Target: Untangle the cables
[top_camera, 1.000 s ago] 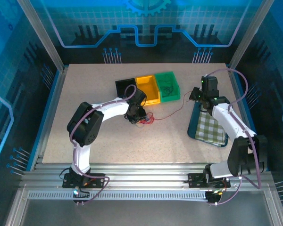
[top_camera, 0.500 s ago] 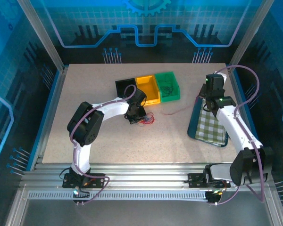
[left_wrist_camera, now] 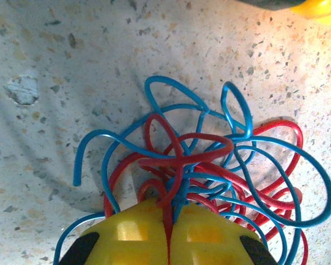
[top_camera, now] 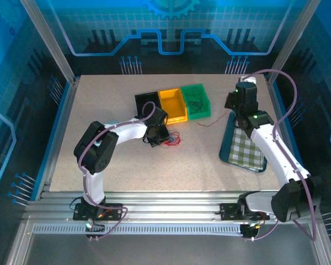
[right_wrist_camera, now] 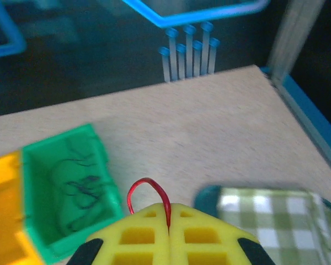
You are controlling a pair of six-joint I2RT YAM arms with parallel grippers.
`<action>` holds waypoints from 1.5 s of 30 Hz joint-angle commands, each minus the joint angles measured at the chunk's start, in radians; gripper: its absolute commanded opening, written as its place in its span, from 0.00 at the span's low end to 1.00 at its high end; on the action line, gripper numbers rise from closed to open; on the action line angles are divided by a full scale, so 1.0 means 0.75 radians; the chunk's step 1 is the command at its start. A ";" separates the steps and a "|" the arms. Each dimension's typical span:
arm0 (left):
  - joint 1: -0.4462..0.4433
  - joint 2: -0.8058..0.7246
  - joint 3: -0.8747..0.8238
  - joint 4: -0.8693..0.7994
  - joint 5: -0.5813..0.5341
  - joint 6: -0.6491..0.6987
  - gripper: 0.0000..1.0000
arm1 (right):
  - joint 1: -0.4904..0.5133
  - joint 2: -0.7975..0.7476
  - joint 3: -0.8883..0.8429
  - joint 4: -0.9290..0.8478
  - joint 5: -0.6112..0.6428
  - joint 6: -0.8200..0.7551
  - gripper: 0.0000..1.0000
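A knot of thin red and blue cables (left_wrist_camera: 209, 160) lies on the speckled table, just right of my left gripper (top_camera: 159, 135) in the top view. My left gripper (left_wrist_camera: 174, 205) is shut on a red and a blue strand at the knot's near edge. Held above the table's back right, my right gripper (right_wrist_camera: 170, 212) is shut on a single red cable (right_wrist_camera: 148, 187). That red cable (top_camera: 209, 121) trails down and left to a loose end in front of the green bin (top_camera: 196, 101). Dark thin cables (right_wrist_camera: 77, 187) lie inside the green bin (right_wrist_camera: 38, 165).
A black bin (top_camera: 147, 101) and an orange bin (top_camera: 174, 105) stand left of the green one in a row at the back. A dark tray with a green checked cloth (top_camera: 243, 146) lies at the right, under my right arm.
My right gripper rose and moved back toward the far right, drawing the red cable out of the knot. My left gripper closed fully on the tangle.
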 commanded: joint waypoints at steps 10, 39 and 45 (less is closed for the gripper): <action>0.025 0.024 -0.131 -0.012 0.025 -0.057 0.00 | 0.151 0.208 0.361 0.126 -0.091 -0.102 0.00; 0.037 0.013 -0.135 -0.006 0.031 -0.068 0.00 | 0.286 0.786 0.826 0.093 -0.106 -0.146 0.00; 0.044 0.013 -0.137 -0.009 0.031 -0.065 0.00 | 0.292 0.909 0.934 0.006 -0.178 -0.151 0.00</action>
